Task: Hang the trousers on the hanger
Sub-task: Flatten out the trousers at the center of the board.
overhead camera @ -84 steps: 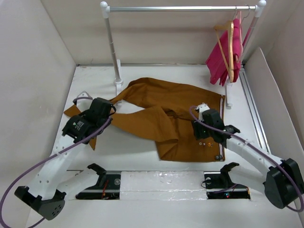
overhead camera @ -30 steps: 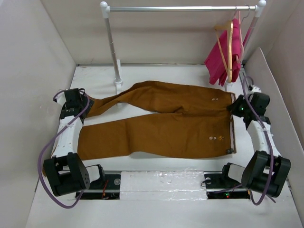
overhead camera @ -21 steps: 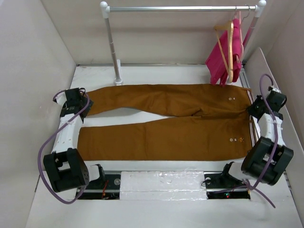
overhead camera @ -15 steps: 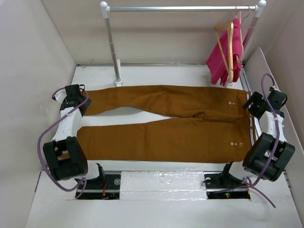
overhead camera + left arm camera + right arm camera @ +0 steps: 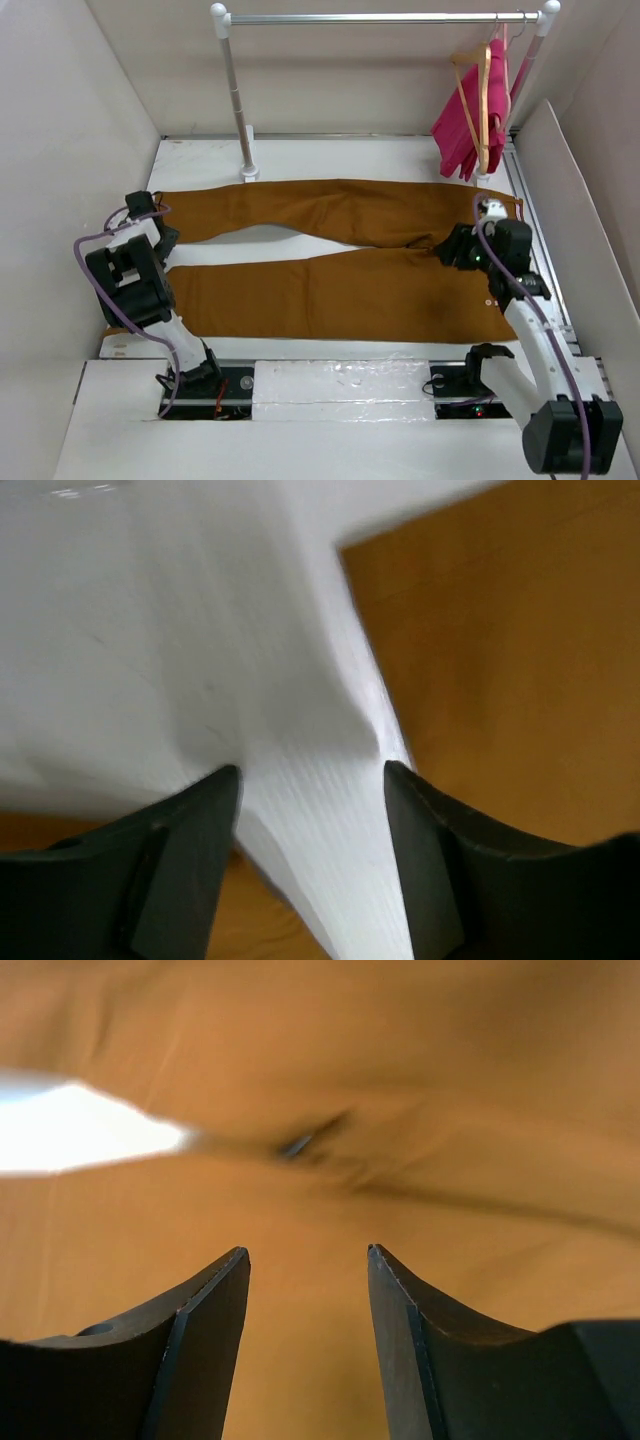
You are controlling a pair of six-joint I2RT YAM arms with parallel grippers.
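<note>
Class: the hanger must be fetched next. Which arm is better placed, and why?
Right. The hanger hangs at the right end of the rail, just beyond the right gripper, whose open jaws hover over the trousers. The left gripper sits far left.

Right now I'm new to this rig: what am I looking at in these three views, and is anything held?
These are two robot arms bolted at the near edge of a white table, each ending in a two-finger gripper. The wide picture comes from a fixed camera above and behind them. The two close-ups come from cameras on the wrists, so the dark prongs are each arm's own fingers. The rust-brown trousers lie spread flat on the table, legs pointing left. The wooden hanger hangs on the clothes rail at the back, together with a pink garment. The left gripper is open over the table by the leg ends. The right gripper is open above the cloth near the crotch. Neither holds anything.
</note>
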